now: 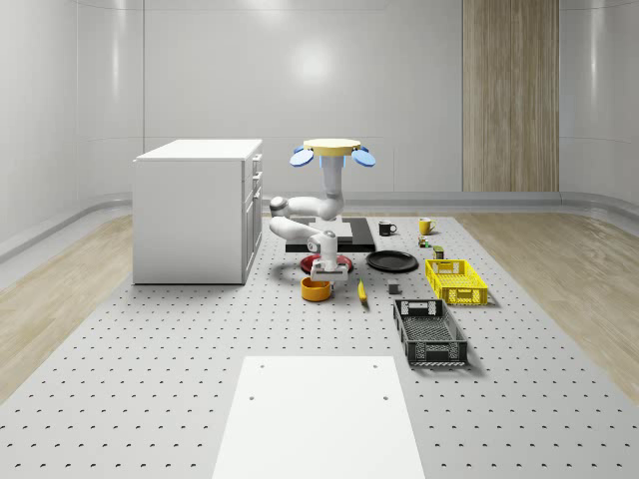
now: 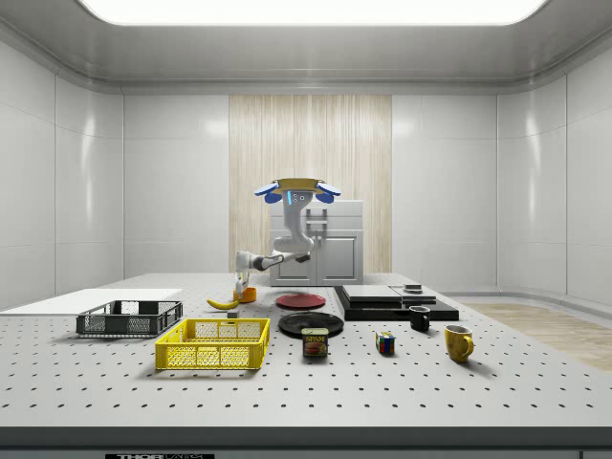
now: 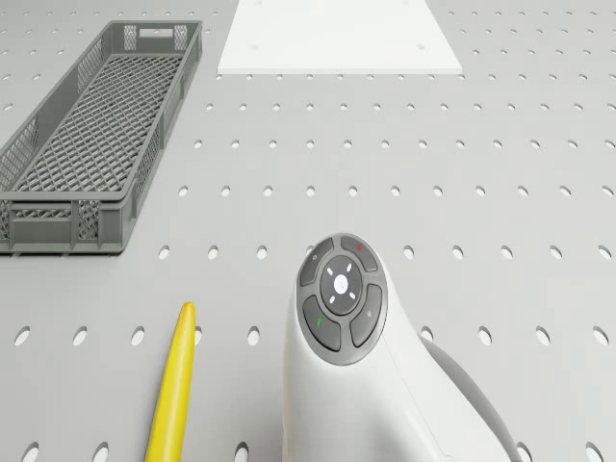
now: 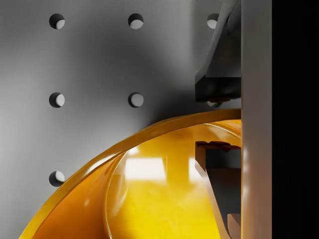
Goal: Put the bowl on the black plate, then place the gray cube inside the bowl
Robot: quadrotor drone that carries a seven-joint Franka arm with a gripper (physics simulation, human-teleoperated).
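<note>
hovering over the counter (image 1: 150, 399) near the red plate (image 1: 325, 263), arm bent down. tool (image 1: 327, 271) straddling the bowl (image 1: 316, 288) rim, one finger inside, one outside, not visibly clamped. bowl sitting at about eight o'clock from the black plate (image 1: 391, 261), well apart. best to pinch the rim firmly, lift straight, keep level. contact at the fingers (image 4: 215, 87) hard to make out; gray cube not clearly told

The drone (image 1: 333, 150) hovers, arm (image 1: 318, 207) bent down, gripper (image 1: 328, 272) lowered with fingers (image 4: 215, 87) straddling a rim.
</note>
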